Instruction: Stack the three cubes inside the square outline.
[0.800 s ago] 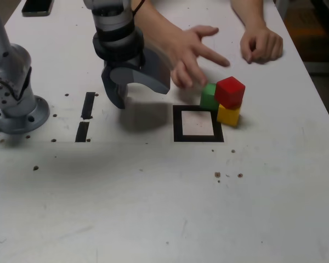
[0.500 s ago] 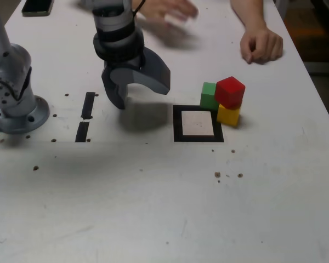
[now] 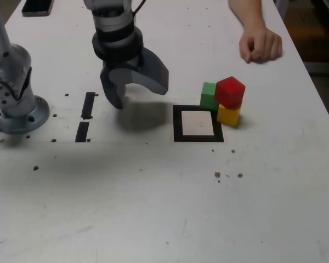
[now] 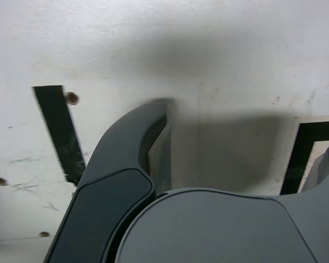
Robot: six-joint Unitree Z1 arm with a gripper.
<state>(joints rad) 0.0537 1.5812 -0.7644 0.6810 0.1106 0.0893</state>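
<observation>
The three cubes sit just past the square outline's point(image 3: 198, 123) far right corner in the exterior view, outside it. The red cube point(image 3: 230, 92) rests on the yellow cube point(image 3: 228, 115); the green cube point(image 3: 209, 96) stands on the table against them. My gripper point(image 3: 138, 92) hangs open and empty over bare table to the exterior view's left of the outline. In the wrist view one dark finger point(image 4: 126, 164) shows, with a corner of the square outline point(image 4: 301, 153) at the picture's edge. No cube appears in the wrist view.
A person's fist point(image 3: 260, 45) rests on the table at the back right of the exterior view. Two short black tape strips point(image 3: 85, 115) lie near the arm's grey base point(image 3: 13, 104). A dark phone point(image 3: 37, 6) lies at the far left. Small crumbs point(image 3: 225, 175) dot the table.
The person's other hand, which was touching the cubes, has drawn back out of view. The cubes and my gripper have stayed put.
</observation>
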